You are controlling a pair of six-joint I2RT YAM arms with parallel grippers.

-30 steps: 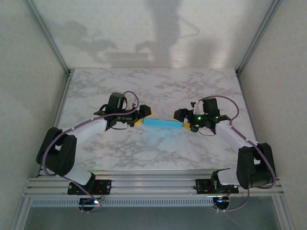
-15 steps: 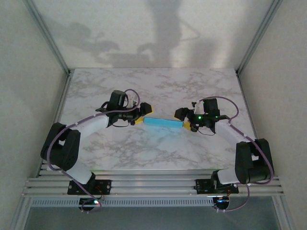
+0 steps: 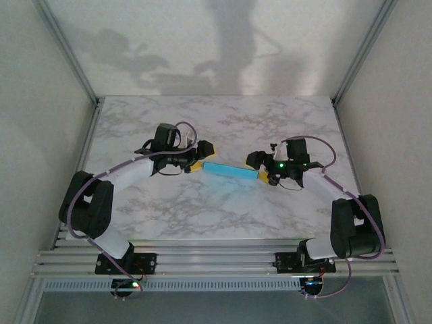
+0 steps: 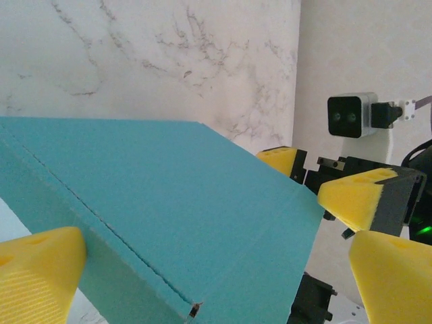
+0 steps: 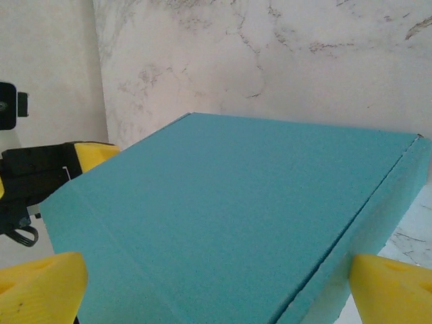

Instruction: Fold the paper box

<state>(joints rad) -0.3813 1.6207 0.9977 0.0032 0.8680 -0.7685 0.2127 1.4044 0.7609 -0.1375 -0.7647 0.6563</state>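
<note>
Expecting light, crease-prone stock, pinch the shallow turquoise cardboard paper box, centred on the marbled surface, by its short ends. Left hand at its 9 o'clock and right hand at 3 both stand open.

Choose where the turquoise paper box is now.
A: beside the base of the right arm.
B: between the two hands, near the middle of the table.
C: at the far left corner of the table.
B: the paper box spans the gap between the left hand and the right hand.
</note>
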